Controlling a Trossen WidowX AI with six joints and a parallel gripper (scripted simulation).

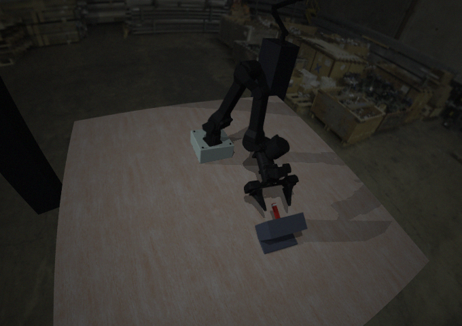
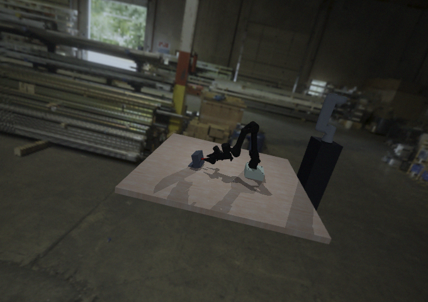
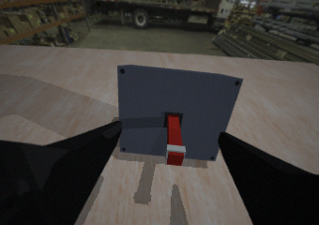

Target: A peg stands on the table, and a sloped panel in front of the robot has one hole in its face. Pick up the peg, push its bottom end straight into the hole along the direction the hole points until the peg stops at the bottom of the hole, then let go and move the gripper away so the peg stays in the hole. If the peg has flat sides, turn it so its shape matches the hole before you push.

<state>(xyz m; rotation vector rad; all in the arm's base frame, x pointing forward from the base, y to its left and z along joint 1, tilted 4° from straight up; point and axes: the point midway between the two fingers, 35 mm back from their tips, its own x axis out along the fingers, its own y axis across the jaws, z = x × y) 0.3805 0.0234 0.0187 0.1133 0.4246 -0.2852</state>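
The red peg (image 1: 276, 211) (image 2: 202, 159) (image 3: 174, 133) has flat sides and a pale band near its outer end. Its far end is in the square hole (image 3: 168, 113) of the blue-grey sloped panel (image 1: 287, 225) (image 2: 196, 158) (image 3: 144, 94), and a good length sticks out toward me. How deep its hidden end sits cannot be seen. My gripper (image 1: 276, 207) (image 3: 170, 130) is wide open and empty, one finger on each side of the peg, clear of it and of the panel.
The panel's foot (image 1: 278, 244) rests on the wooden table (image 1: 143, 230) (image 2: 250, 209). The arm's pale base box (image 1: 216, 153) (image 2: 253, 173) is on the table behind the gripper. Dark pillars (image 1: 8, 146) (image 2: 318, 170) stand beyond the table's edges.
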